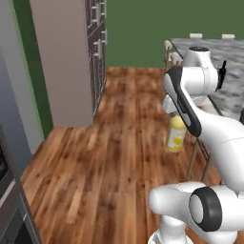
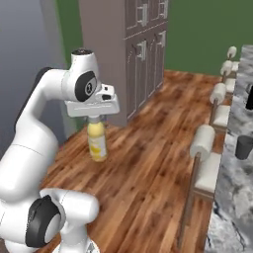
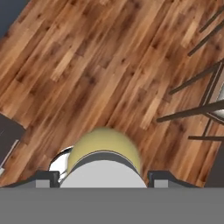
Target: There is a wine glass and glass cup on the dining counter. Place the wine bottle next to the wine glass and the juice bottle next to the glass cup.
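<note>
Item: juice bottle point(image 2: 97, 141), 1 unit, clamped at the cap end in the hand point(image 2: 94, 118), hanging above the wooden floor point(image 1: 119, 143). Destination: glass cup point(image 2: 244, 147) on the dining surface point(image 2: 237, 197). Handling: carry upright, clear the stools point(image 2: 207, 148), set down just beside the cup.

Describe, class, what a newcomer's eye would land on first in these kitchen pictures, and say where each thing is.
First comes the juice bottle, yellow with a white cap, hanging above the wooden floor in the jaws of the gripper on the white arm. Next, to the right in the right base view, the marbled dining counter with white-cushioned stools along its side, and the dark glass cup standing on it.
</note>
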{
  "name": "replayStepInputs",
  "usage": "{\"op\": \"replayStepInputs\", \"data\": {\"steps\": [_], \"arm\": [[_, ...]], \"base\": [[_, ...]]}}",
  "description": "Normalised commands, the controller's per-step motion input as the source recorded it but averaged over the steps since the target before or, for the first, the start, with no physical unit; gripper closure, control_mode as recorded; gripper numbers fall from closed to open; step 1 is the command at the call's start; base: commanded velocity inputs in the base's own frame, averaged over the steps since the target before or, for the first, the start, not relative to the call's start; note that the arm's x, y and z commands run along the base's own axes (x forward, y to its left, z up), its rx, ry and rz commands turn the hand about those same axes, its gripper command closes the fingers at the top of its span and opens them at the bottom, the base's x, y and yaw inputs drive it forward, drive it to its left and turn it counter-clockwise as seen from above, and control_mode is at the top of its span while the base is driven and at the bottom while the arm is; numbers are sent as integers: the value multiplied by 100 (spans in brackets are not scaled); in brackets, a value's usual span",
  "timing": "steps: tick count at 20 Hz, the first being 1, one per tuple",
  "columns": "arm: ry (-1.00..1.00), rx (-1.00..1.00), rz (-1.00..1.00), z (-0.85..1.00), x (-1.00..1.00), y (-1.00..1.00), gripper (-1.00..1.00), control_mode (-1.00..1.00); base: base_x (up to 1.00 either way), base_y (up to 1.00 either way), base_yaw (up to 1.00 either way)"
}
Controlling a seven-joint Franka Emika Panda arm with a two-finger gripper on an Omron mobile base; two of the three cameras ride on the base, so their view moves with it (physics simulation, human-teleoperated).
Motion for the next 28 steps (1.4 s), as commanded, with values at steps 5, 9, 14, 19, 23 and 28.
{"op": "replayStepInputs", "data": {"steps": [5,9,14,19,23,28], "arm": [[0,0,0,0,0,0,100,100],[0,0,0,0,0,0,100,100],[0,0,0,0,0,0,100,100],[0,0,0,0,0,0,100,100],[0,0,0,0,0,0,100,100],[0,0,0,0,0,0,100,100]], "base": [[52,22,-53],[46,23,-60],[44,24,-62],[44,28,-62],[44,28,-62],[47,24,-57]]}}
